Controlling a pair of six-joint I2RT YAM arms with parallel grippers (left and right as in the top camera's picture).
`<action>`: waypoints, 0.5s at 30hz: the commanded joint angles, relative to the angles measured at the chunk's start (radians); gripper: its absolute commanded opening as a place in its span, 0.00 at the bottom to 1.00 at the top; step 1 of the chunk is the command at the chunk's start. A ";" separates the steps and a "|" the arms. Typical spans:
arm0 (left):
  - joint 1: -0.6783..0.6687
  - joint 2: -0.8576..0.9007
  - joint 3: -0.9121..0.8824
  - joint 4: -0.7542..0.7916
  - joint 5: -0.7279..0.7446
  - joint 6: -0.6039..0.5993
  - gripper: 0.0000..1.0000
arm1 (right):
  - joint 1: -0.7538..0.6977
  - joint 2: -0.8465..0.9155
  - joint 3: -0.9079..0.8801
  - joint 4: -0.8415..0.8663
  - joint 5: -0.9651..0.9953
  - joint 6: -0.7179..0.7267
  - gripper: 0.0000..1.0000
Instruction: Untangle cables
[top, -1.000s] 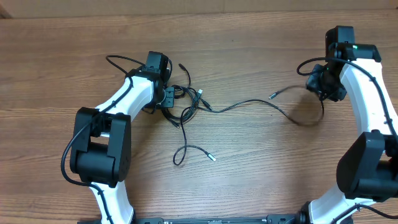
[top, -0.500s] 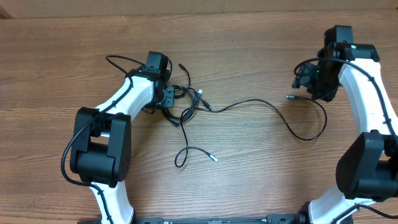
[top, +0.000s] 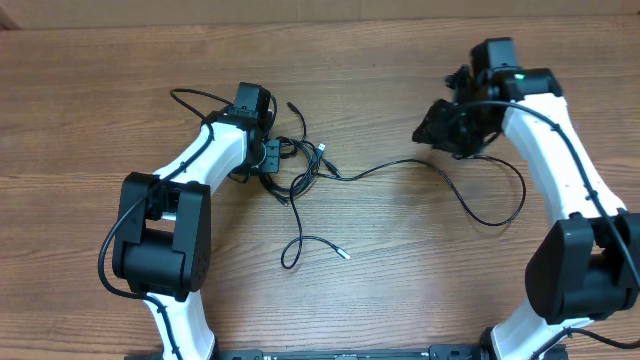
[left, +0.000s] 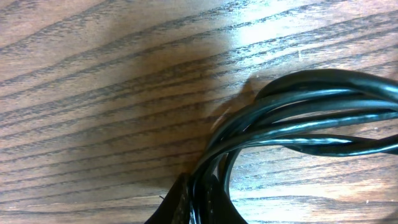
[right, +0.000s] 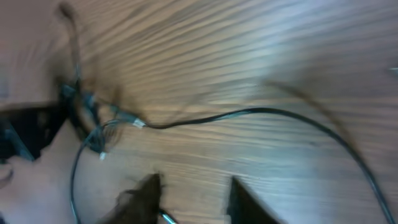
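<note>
The cables (top: 305, 165) lie knotted on the wooden table left of centre. My left gripper (top: 272, 155) is shut on a bundle of their black strands (left: 298, 118), pinched between its fingertips (left: 196, 202). One long cable (top: 400, 165) runs right from the knot and curls into a loop (top: 500, 218). My right gripper (top: 428, 132) hovers above that cable's middle. In the right wrist view it (right: 193, 199) stands open, bare wood between the fingers, with the long cable (right: 261, 112) ahead of it and a small silvery plug (right: 166, 217) by the left finger.
A loose cable end (top: 300, 245) with a silvery plug (top: 342, 254) curls toward the front of the table. Another plug (top: 292, 105) sticks out behind the knot. The left arm (top: 190, 165) lies along the table's left side.
The right arm has swung left from the far right toward the middle. The long cable's right end has dropped onto the table as a loop. The left arm has not moved.
</note>
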 joint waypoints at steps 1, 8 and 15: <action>0.019 0.068 -0.050 -0.011 -0.065 -0.021 0.08 | 0.063 -0.001 0.013 0.013 -0.056 0.027 0.12; 0.019 0.068 -0.050 -0.010 -0.065 -0.021 0.08 | 0.206 0.006 0.013 0.068 0.009 0.216 0.09; 0.019 0.068 -0.050 -0.010 -0.065 -0.021 0.09 | 0.345 0.054 0.012 0.136 0.202 0.478 0.04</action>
